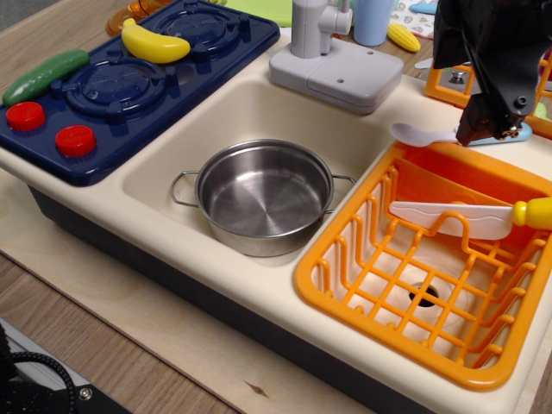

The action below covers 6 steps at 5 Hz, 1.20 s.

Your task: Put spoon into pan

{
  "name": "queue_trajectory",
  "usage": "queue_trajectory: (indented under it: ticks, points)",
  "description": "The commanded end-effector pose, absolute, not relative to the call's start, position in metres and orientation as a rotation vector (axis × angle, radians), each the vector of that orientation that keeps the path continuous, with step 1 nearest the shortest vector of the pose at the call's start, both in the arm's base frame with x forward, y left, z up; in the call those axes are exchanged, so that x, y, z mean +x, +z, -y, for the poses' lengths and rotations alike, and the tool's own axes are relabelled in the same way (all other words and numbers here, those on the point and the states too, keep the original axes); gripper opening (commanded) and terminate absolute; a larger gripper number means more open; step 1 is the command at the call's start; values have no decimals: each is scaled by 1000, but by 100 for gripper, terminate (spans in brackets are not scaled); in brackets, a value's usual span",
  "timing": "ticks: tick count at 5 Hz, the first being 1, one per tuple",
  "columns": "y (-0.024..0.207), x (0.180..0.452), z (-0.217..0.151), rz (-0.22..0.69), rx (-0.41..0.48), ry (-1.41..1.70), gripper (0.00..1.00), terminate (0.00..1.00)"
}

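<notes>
The spoon [416, 134] has a pale bowl and a light blue handle. It lies flat on the cream rim behind the orange basket, with its bowl pointing left. My gripper [476, 131] hangs from the top right, its dark fingertips down on the middle of the spoon's handle. The fingers hide whether they are closed on it. The pan [263, 197], a shiny steel pot with two wire loop handles, stands empty in the cream sink basin, left of and below the spoon.
An orange dish basket [345, 267] at the right holds a white knife with a yellow handle [453, 220]. A grey faucet [321, 34] stands behind the sink. The blue stove [121, 86] at the left carries a banana [155, 43] and a cucumber [43, 76].
</notes>
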<state>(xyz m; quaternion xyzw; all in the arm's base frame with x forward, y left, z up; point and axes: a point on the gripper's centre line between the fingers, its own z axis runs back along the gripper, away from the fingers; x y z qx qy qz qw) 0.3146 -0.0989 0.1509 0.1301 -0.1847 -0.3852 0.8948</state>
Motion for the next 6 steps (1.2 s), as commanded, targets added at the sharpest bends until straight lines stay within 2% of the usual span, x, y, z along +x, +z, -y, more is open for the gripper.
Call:
queue_trajectory:
  ticks: [1,3,5,6]
  points:
    - [151,315,99,383,270,-799,100,0]
    - [132,312,72,389,186,-771,100,0]
    - [126,312,51,377,122,-737,100,0]
    - [120,311,54,371,99,-704,0,0]
